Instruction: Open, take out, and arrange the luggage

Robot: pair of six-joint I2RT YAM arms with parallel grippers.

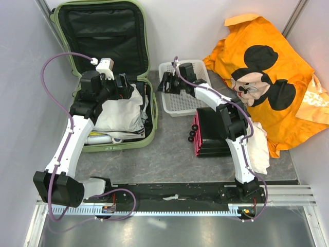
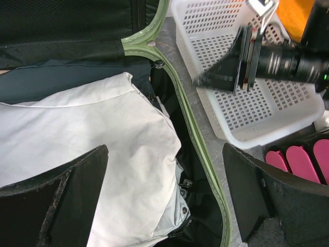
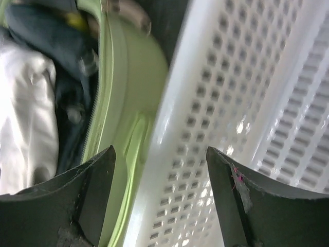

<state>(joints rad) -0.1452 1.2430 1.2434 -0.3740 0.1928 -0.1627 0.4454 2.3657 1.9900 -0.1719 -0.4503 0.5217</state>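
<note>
The pale green suitcase lies open at the left, its black-lined lid up against the wall. Inside lie a white garment and dark clothing. My left gripper hovers open over the suitcase's right side; in the left wrist view its jaws stand wide apart above the white garment and the green rim. My right gripper is open and empty over the left end of the white mesh basket. In the right wrist view its jaws straddle the basket wall beside the suitcase shell.
A black box with pink drawers stands in front of the basket. An orange Mickey Mouse cloth is spread at the right, a white bundle lies by the right arm. Walls close in left and back.
</note>
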